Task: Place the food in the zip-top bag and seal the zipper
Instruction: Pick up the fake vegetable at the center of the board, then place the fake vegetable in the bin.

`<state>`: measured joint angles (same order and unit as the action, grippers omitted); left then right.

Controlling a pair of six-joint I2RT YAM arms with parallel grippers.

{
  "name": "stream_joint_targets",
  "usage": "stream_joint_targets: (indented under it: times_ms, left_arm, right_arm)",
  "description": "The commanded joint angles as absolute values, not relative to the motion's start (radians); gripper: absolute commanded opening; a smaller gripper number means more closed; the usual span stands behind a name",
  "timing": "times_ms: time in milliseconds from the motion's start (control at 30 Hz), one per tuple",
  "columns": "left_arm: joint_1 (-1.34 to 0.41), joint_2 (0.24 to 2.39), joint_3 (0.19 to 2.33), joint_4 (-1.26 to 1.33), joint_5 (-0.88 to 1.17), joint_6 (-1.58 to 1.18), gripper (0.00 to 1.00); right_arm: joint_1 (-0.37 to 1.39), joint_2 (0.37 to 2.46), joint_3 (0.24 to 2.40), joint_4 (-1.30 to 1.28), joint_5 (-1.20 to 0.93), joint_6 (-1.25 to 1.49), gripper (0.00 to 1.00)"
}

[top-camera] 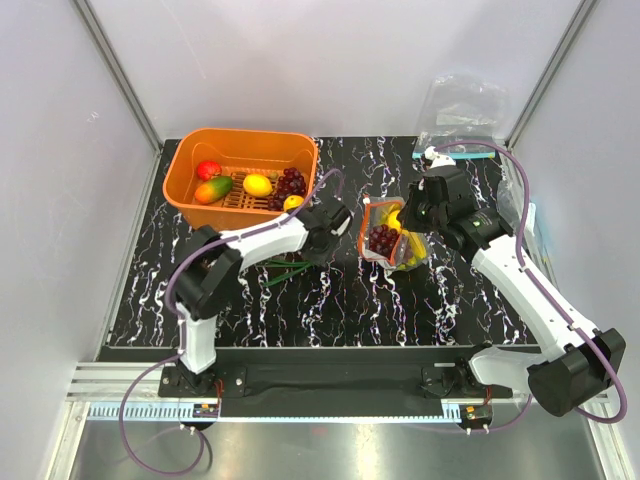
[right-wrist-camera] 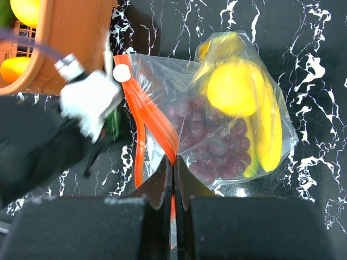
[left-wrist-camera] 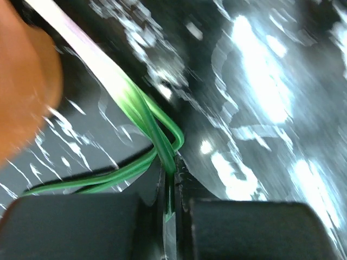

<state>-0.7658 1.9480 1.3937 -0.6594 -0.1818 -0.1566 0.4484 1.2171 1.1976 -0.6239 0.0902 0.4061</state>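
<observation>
Right hand is clamped nearly closed on the zipper, gripping the orange strip partway along. Left hand is narrow too, closed down on a leaf of the green onion; that view is blurred, but the leaf runs straight into the gap. The black marbled surface carries everything. The orange basket sits far left. The bag lies mid-surface, just off the basket's near right corner, between the two hands. Spare bags with a blue strip are in the far right corner, count unclear. Step, my read: loading still under way, onion in hand. On the basket side of the pinch the strip splays into a V, so that stretch of the mouth is open; the other side is hidden under the fingers. Next move needs the left hand to lift the onion, while the right hand stays put holding the bag's rim. The left hand is tied up with the onion. Counts: 2 hands, 1 basket, 1 bag in play, 1 zipper, 1 onion. In the bag, 3: banana bunch, grape cluster, lemon. In the basket, 5: mango, second grape cluster, second lemon, red fruit, small orange fruit.
</observation>
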Motion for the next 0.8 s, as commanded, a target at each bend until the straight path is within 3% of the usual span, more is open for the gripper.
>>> stream_joint_targets:
  times_ms: [0,333,467,633,767]
  left_arm:
    - [-0.798,1.777,1.349,-0.626,-0.094,-0.175,0.00]
    - [-0.761,1.389,1.269,-0.545,0.027,-0.218,0.00]
    - [-0.709,1.281,1.204,-0.398,0.123,-0.267,0.00]
    - [-0.620,1.197,1.200,-0.341,0.005,-0.316,0.00]
    - [-0.520,1.155,1.161,-0.195,0.109,-0.396,0.00]
  right_arm:
    - [0.439,1.209,1.207,-0.581,0.110,0.397,0.00]
    - [0.437,1.224,1.212,-0.577,0.112,0.400,0.00]
    - [0.437,1.232,1.213,-0.577,0.106,0.402,0.00]
    - [0.437,1.235,1.215,-0.574,0.101,0.400,0.00]
    - [0.437,1.239,1.219,-0.574,0.103,0.397,0.00]
